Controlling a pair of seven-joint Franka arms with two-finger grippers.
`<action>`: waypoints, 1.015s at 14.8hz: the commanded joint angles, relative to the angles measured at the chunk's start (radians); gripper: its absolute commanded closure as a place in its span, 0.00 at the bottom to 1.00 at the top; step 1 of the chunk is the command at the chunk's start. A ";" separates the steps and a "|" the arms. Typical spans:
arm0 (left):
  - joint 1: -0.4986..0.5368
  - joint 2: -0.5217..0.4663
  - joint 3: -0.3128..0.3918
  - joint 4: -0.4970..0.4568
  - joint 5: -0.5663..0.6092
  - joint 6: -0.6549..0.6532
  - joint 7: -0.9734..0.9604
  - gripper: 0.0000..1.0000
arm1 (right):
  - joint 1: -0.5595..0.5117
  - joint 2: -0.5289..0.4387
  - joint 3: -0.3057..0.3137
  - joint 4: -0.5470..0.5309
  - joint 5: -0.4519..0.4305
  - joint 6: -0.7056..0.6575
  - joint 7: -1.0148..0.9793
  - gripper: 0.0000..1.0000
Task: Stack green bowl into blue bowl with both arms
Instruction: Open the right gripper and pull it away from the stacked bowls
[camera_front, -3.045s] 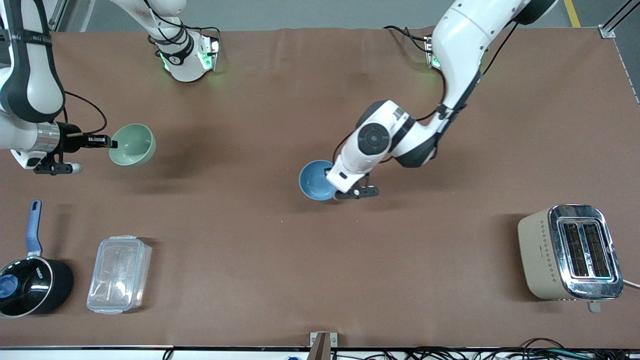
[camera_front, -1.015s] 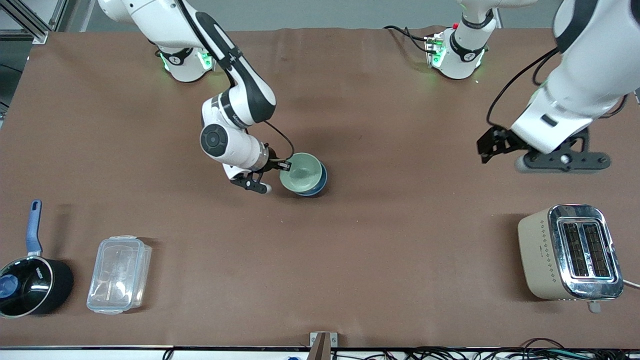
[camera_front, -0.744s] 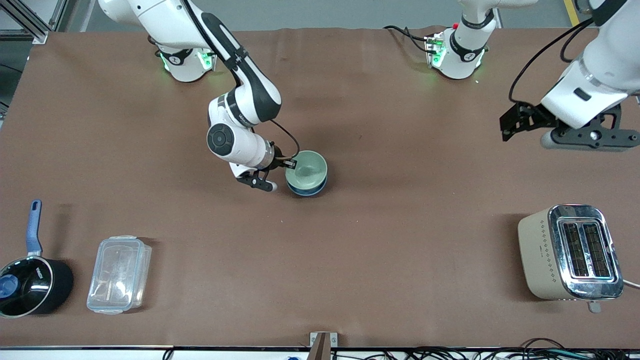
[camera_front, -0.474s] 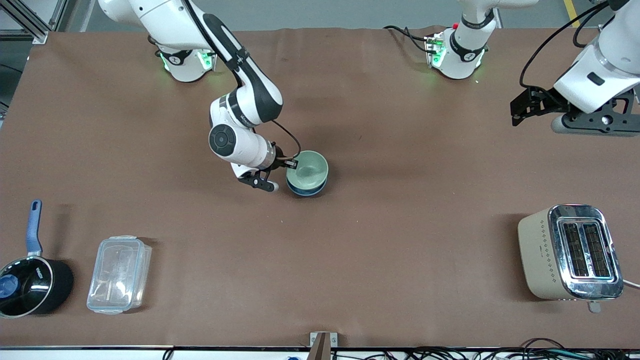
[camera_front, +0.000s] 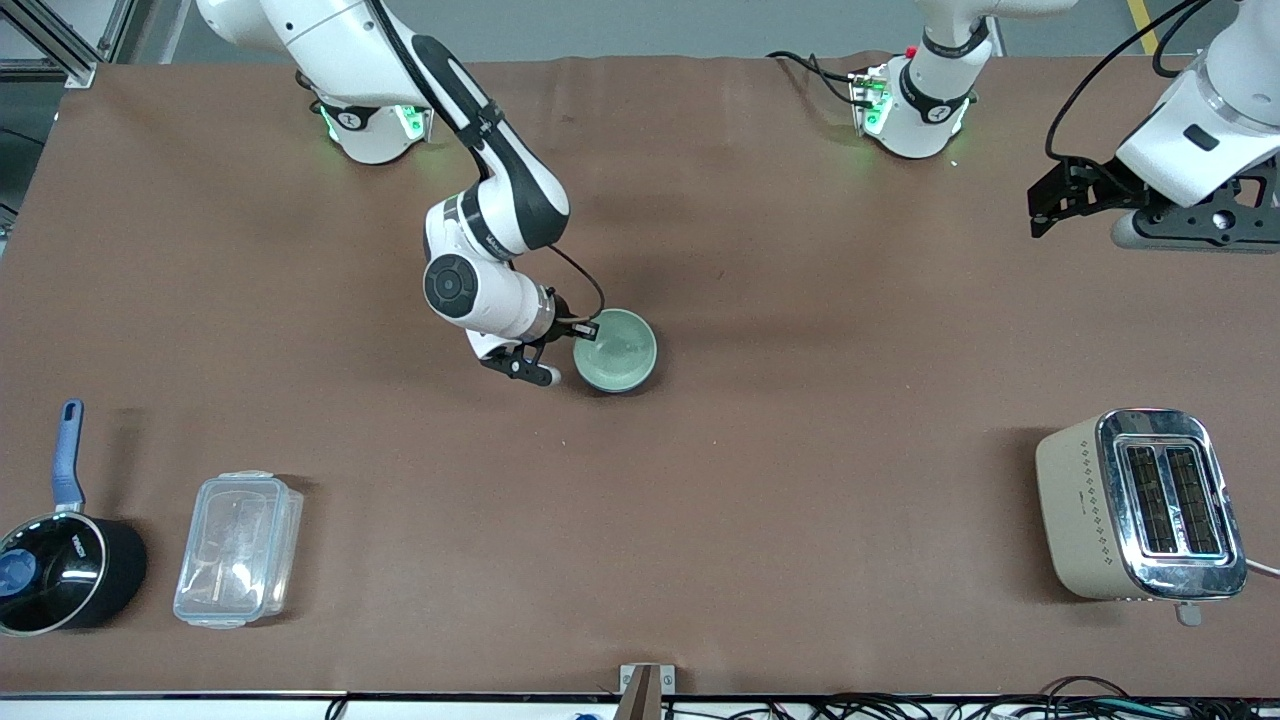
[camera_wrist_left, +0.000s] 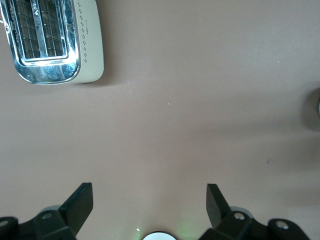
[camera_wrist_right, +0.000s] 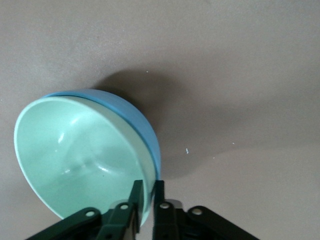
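Note:
The pale mint-green bowl (camera_front: 618, 350) rests inside the blue bowl (camera_front: 632, 387) at the middle of the table; only a thin blue edge shows around it. In the right wrist view the green bowl (camera_wrist_right: 75, 155) sits slightly tilted in the blue bowl (camera_wrist_right: 131, 112). My right gripper (camera_front: 585, 328) is starting to open at the green bowl's rim, one finger inside and one outside (camera_wrist_right: 148, 192). My left gripper (camera_front: 1042, 208) is open and empty, raised over the table's edge at the left arm's end (camera_wrist_left: 148, 200).
A beige toaster (camera_front: 1140, 505) stands near the front camera at the left arm's end and shows in the left wrist view (camera_wrist_left: 50, 40). A black saucepan with a blue handle (camera_front: 60, 570) and a clear lidded container (camera_front: 238, 548) stand at the right arm's end.
My right gripper has brought the green bowl over and lowered it into the blue bowl. My left arm has let go of the blue bowl, lifted and drawn back toward its end.

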 joint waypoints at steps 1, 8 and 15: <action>0.048 -0.029 -0.015 -0.025 -0.049 0.012 0.050 0.00 | -0.006 0.007 -0.006 0.017 0.026 -0.012 0.001 0.51; 0.131 -0.035 -0.131 -0.025 -0.035 0.006 0.051 0.00 | -0.181 -0.199 -0.031 0.006 -0.093 -0.167 -0.029 0.00; 0.131 -0.024 -0.121 0.000 -0.033 0.037 0.059 0.00 | -0.485 -0.358 -0.030 -0.046 -0.336 -0.313 -0.362 0.00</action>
